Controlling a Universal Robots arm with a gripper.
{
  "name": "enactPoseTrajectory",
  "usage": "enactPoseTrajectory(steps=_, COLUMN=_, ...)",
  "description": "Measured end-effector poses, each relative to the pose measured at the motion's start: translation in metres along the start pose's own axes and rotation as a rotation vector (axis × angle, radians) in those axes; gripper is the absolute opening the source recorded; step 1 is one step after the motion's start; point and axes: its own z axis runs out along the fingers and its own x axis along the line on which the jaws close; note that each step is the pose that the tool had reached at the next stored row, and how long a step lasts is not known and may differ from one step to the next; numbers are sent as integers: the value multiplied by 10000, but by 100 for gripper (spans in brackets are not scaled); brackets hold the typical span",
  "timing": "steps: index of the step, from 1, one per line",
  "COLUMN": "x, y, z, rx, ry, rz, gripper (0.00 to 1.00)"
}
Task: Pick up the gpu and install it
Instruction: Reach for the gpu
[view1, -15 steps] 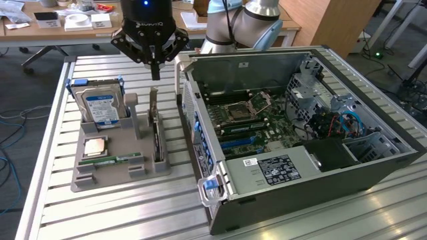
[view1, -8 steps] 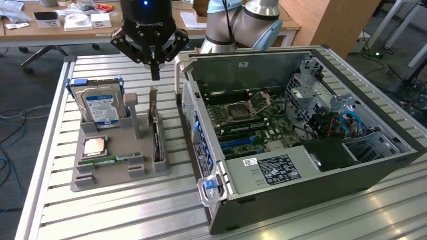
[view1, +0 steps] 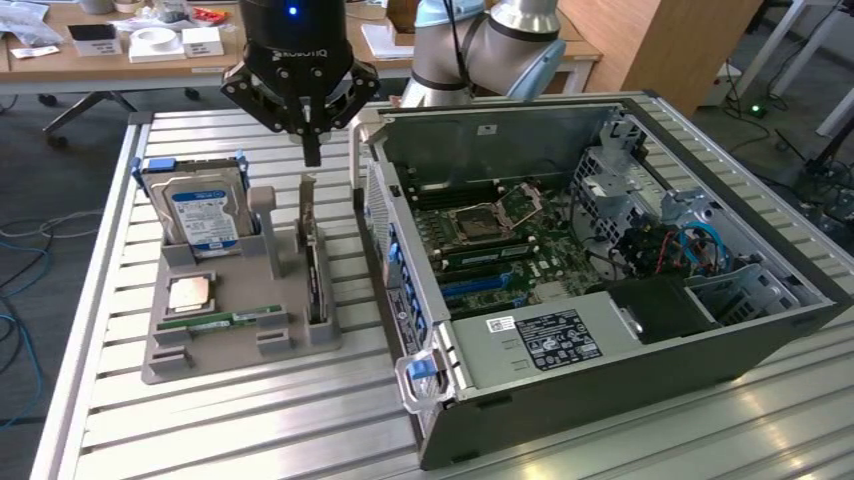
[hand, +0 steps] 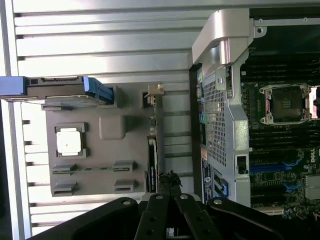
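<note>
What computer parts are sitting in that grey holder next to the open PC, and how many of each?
hard drive: 1
processor chip: 1
RAM stick: 1
gpu: 1
Total: 4

The end effector (view1: 312, 155) hangs with its fingers pressed together, holding nothing, just above the gpu (view1: 315, 280). The gpu stands on edge in a grey holder (view1: 214, 345) toward the tabletop's (view1: 200, 430) edge on the exterior view's left. An open computer case (view1: 641, 370) sits beside the holder.
</note>
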Motion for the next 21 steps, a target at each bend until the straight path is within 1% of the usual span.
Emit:
enactPoseTrajectory(steps=4, x=-3, y=-61, z=-3, rx=-5, ry=0, rz=0, gripper=11)
enactPoseTrajectory(steps=10, x=-5, y=-180, z=-8, rx=-22, ry=1, rz=0, gripper=11)
enactPoseTrajectory(steps=14, x=24, y=-195, z=-8, rx=-23, ry=-1, rz=1, gripper=11)
enactPoseTrajectory(steps=21, x=176, y=-206, z=-2, rx=-26, ry=1, rz=7, gripper=11)
